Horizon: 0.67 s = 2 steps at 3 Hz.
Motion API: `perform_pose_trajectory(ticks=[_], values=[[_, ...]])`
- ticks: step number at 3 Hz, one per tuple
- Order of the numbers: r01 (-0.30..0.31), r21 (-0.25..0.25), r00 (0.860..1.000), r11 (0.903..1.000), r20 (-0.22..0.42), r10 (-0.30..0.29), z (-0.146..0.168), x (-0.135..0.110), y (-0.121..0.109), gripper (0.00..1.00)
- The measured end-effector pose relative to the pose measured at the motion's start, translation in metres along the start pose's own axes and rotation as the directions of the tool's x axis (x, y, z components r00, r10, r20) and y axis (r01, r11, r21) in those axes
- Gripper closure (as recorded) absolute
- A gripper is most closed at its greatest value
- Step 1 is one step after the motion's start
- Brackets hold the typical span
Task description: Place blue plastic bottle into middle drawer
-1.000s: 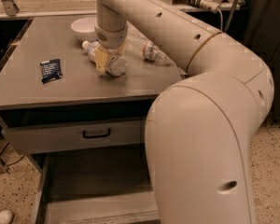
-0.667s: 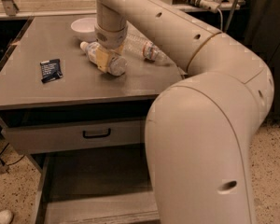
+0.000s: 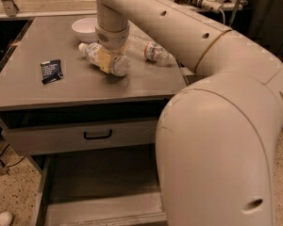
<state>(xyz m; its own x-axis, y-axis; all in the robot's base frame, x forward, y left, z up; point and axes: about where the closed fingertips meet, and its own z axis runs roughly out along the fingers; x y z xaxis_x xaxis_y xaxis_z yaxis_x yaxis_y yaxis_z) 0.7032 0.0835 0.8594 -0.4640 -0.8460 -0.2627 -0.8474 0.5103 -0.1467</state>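
Observation:
The blue plastic bottle [image 3: 114, 61] lies on its side on the grey table top [image 3: 80, 86], with its white cap pointing left towards the bowl. My gripper [image 3: 105, 60] comes straight down from above and sits on the bottle's middle, hiding part of the label. The middle drawer [image 3: 99, 185] is pulled out below the table's front, and its bare grey floor shows. My arm's large body covers the drawer's right part.
A clear crinkled bottle [image 3: 148, 49] lies just right of my gripper. A white bowl [image 3: 85, 28] stands behind it. A dark blue packet [image 3: 52, 71] lies at the table's left. A grey drawer front with a black handle [image 3: 97, 134] sits above the open drawer.

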Motion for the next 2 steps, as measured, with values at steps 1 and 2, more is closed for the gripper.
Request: perform_pose_trajectory(ticks=[1,2], values=[[0.009,0.037,1.0,0.9993,-0.002,-0.009,-0.019,0.019,0.014,1.0],[-0.006,0.102,1.0,0.9947,0.008,0.005,-0.055,0.081,0.047,1.0]])
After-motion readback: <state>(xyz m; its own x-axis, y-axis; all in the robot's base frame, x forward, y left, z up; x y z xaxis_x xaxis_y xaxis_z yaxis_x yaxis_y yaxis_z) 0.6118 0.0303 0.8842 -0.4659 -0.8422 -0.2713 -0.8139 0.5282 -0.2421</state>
